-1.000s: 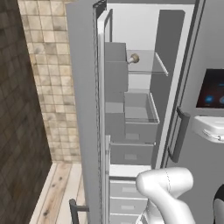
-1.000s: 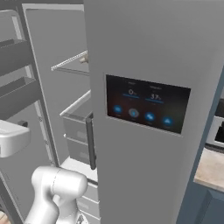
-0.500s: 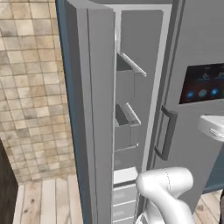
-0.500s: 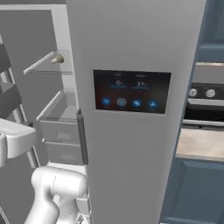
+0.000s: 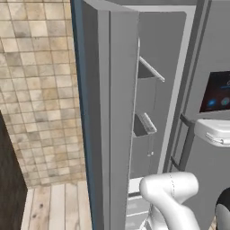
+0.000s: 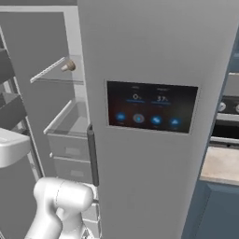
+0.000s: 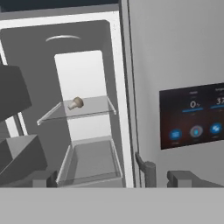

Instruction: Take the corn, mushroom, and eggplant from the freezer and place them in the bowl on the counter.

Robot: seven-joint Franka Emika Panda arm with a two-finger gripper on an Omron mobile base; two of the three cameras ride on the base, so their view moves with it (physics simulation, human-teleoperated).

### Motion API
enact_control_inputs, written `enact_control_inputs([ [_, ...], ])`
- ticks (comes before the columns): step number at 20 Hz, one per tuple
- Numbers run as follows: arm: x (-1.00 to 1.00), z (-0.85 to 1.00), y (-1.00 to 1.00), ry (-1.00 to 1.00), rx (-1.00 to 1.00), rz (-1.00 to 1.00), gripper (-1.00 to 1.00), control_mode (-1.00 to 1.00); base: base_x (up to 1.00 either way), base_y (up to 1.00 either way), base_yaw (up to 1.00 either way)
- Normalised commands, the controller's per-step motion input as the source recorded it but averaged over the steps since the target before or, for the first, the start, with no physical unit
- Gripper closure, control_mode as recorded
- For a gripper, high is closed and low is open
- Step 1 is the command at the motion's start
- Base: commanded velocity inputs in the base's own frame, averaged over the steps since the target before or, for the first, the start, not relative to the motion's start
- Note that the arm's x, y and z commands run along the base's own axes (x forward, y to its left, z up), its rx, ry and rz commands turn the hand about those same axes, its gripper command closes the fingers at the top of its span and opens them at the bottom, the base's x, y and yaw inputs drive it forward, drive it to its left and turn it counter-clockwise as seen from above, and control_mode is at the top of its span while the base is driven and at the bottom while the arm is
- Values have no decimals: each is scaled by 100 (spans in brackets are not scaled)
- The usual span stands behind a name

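The tall grey freezer compartment (image 7: 87, 109) is standing open, and in the hand view it is occupying the left and centre of the frame, with its lit white back wall showing behind the shelves. The tiny rounded tan-grey mushroom (image 7: 76, 103) is lying on the clear glass shelf (image 7: 87, 113) in the upper part of the compartment, left of centre in the hand view; in the right base view the same mushroom (image 6: 69, 66) is sitting at the upper left, towards the back of that shelf. Below the shelf, a grey open-topped drawer bin (image 7: 89, 164) is appearing in the lower centre of the hand view. The two-finger gripper (image 7: 111, 178) is showing at the bottom of the hand view with its dark finger tips (image 7: 43, 179) spread far apart, one at lower left and one at lower right, and nothing is sitting between them. The closed grey refrigerator door (image 6: 154, 70) with its dark touch panel (image 6: 150, 108) is filling the centre and right of the right base view. A dark vertical handle (image 6: 93, 156) is running down its left edge. The beige marbled counter (image 6: 220, 164) is showing at the right edge of that view. In the left base view the open freezer door (image 5: 112, 112) is standing edge-on in the centre, beside a tan tiled wall (image 5: 40, 90) on the left.
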Motion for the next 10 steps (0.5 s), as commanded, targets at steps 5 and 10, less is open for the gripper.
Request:
enact_control_inputs([
  [5,0,0,0,0,0,0,-100,100,100,15,40],
  [10,0,0,0,0,0,0,-100,100,100,0,38],
])
